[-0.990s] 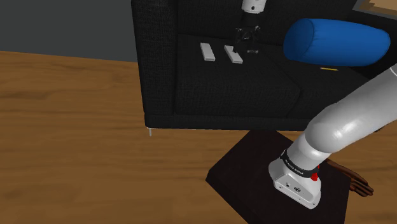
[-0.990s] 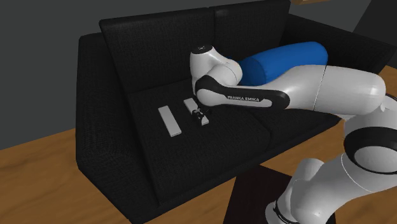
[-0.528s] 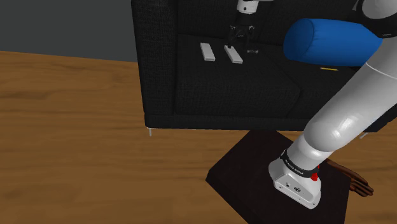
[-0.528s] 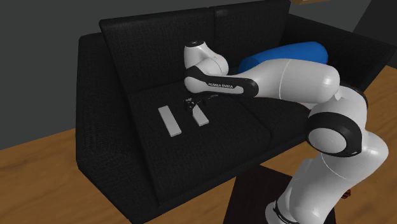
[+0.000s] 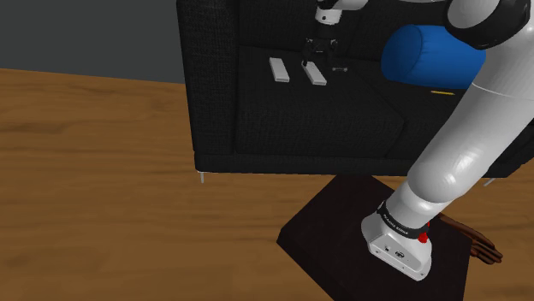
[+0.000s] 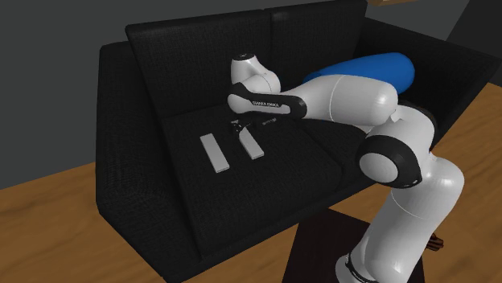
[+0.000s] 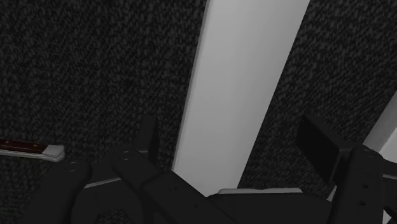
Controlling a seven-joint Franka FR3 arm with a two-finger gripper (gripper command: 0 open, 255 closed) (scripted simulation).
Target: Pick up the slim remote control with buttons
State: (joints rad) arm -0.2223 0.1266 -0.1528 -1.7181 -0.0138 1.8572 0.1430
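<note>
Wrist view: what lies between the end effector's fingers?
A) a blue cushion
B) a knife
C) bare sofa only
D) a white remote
D: the white remote runs between the spread fingers of the end effector on the black sofa, and neither finger touches it.

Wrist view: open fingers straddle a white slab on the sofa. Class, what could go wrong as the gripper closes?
1. A second white slab lies close beside one finger, which could land on it or shove it.
2. The gripper seems near one end of the straddled white slab, so a lift there might let it tip.
</note>
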